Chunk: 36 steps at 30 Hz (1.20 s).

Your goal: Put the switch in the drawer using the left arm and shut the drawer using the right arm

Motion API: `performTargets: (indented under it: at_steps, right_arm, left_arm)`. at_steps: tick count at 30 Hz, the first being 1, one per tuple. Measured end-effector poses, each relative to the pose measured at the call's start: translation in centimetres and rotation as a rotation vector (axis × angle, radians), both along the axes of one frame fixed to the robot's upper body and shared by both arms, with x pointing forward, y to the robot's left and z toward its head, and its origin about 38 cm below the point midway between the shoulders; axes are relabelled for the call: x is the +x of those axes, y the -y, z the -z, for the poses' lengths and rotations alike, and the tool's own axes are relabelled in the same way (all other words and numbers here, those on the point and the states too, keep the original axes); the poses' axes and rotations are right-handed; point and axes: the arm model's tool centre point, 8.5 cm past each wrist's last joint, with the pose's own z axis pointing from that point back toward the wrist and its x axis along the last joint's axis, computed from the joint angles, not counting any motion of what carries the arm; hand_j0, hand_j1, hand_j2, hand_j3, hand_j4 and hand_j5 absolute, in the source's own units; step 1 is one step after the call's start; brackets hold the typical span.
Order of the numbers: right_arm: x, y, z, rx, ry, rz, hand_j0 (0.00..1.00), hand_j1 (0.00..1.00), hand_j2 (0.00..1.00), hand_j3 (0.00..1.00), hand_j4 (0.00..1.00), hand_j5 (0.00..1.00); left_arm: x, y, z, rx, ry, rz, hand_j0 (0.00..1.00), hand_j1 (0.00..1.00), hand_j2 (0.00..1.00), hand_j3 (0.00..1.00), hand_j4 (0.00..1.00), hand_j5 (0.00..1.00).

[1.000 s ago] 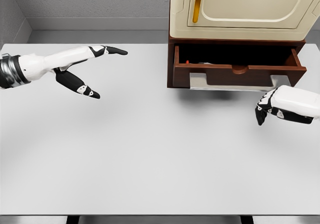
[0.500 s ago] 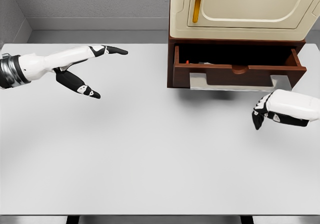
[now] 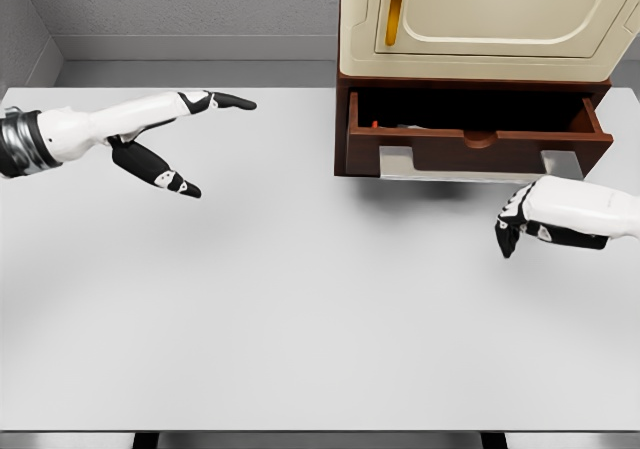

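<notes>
The brown drawer [image 3: 478, 151] stands pulled out from the cabinet at the upper right. Inside it, at the front left, a small red and grey part of the switch [image 3: 378, 125] shows; the rest is hidden by the drawer front. My left hand [image 3: 190, 139] hovers over the table at the upper left, fingers spread and holding nothing. My right hand [image 3: 512, 227] hangs just below and in front of the drawer's right half, fingers curled downward, holding nothing and not touching the drawer.
A cream cabinet [image 3: 480, 19] with a gold handle sits on top of the drawer unit. The white table [image 3: 300, 309] fills the view, with its front edge at the bottom. A grey wall runs behind.
My right hand has slid left and slightly up toward the drawer front. The left arm has stayed still and the drawer has not moved.
</notes>
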Motion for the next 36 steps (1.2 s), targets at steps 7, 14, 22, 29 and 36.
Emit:
performTargets:
  at_steps: [7, 14, 22, 29, 36]
  right_arm:
    - [0.4, -0.1, -0.1, -0.019, 0.011, -0.007, 0.26, 0.26, 0.26, 0.26, 0.26, 0.26]
    - [1.1, -0.3, -0.3, -0.055, 0.034, -0.022, 0.26, 0.26, 0.26, 0.26, 0.26, 0.26]
    - [2.8, -1.0, 0.3, -0.011, 0.007, -0.004, 0.26, 0.26, 0.26, 0.26, 0.26, 0.26]
    - [4.5, -1.4, 0.5, -0.018, 0.009, 0.005, 0.26, 0.26, 0.26, 0.26, 0.26, 0.26]
    - [4.9, -1.5, 1.3, -0.023, -0.006, 0.012, 0.26, 0.26, 0.26, 0.26, 0.26, 0.26]
  left_arm:
    - [0.0, 0.0, 0.0, 0.0, 0.0, 0.0, 1.0, 1.0, 1.0, 1.0, 1.0, 1.0]
    - [0.0, 0.0, 0.0, -0.001, -0.001, 0.001, 1.0, 1.0, 1.0, 1.0, 1.0, 1.0]
    - [0.0, 0.0, 0.0, -0.001, -0.001, 0.001, 1.0, 1.0, 1.0, 1.0, 1.0, 1.0]
    - [-0.1, -0.1, 0.2, 0.0, -0.006, 0.0, 1.0, 1.0, 1.0, 1.0, 1.0, 1.0]
    - [-0.1, -0.1, 0.3, -0.002, -0.007, -0.001, 1.0, 1.0, 1.0, 1.0, 1.0, 1.0]
